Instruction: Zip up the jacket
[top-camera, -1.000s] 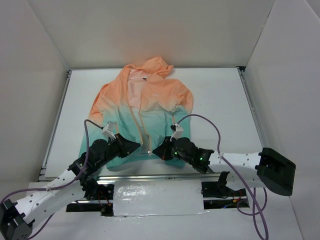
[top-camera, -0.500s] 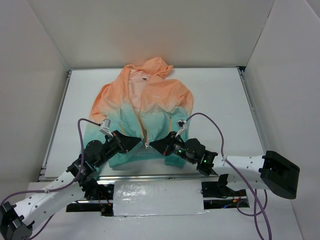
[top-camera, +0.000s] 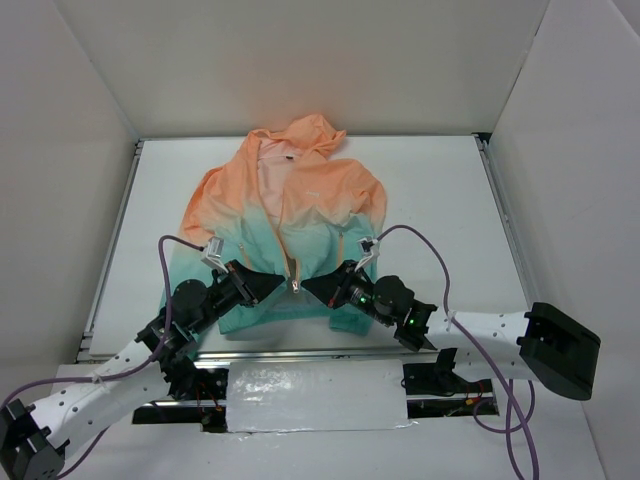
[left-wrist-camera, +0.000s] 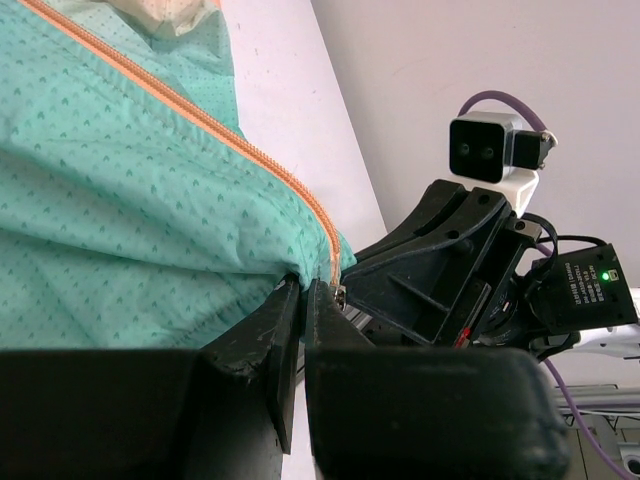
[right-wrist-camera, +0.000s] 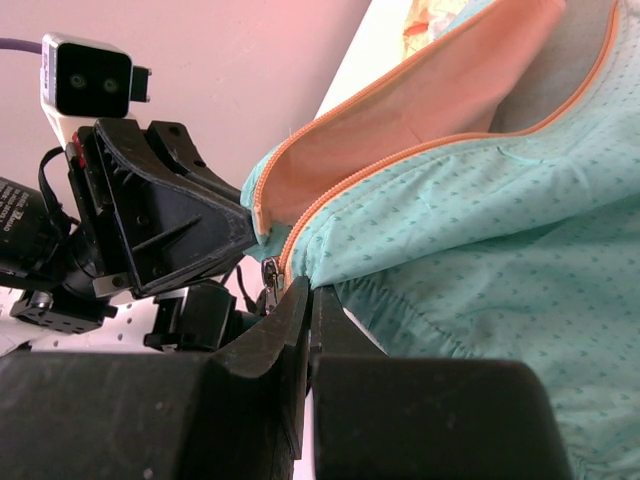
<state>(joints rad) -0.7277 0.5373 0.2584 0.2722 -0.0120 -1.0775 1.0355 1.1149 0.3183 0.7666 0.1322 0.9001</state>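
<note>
On the white table (top-camera: 450, 200) the jacket (top-camera: 300, 190) lies unzipped, our left gripper (top-camera: 281, 288) and right gripper (top-camera: 306, 287) both clenched on its 6 o'clock hem, and we judge the whole zipper (top-camera: 291, 250) left to close.

Jacket (top-camera: 300, 200) shows peach-orange across hood and shoulders, fading down into teal-green at the hem. Up close, that teal carries a fine print of small darker marks. Zipper (left-wrist-camera: 215, 125) is orange, and the lining (right-wrist-camera: 430, 90) is a soft peach. Left gripper (top-camera: 283, 287) and right gripper (top-camera: 304, 288) are both black, arms (top-camera: 90, 400) white, cables (top-camera: 425, 245) purple. A green light (left-wrist-camera: 604, 277) glows on the right wrist. Table (top-camera: 440, 200) is plain white.
</note>
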